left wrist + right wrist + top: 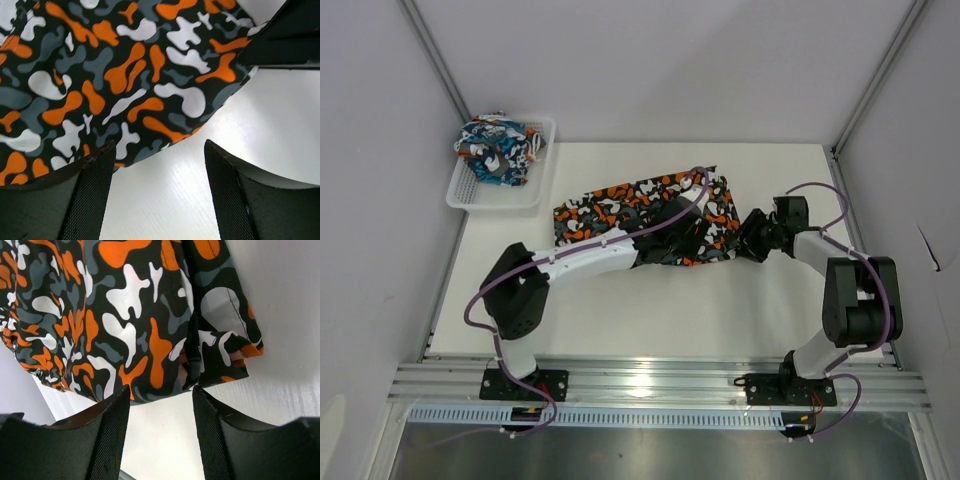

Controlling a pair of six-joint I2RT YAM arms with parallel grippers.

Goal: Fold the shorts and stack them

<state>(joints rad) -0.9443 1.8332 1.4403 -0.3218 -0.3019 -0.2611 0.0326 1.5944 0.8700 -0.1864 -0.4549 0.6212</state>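
Note:
The camouflage shorts lie spread flat on the white table, orange, black, grey and white. My left gripper hovers over their near right part, and my right gripper is just beyond their right edge. In the left wrist view the left gripper stands open over bare table, with the hem of the shorts just ahead. The right wrist view shows the right gripper open too, bare table between its fingers and the shorts in front. The cartoon-print shorts lie bunched in the basket.
A white mesh basket stands at the table's back left corner. Grey walls and metal frame posts close in the table on both sides and at the back. Purple cables loop off both arms.

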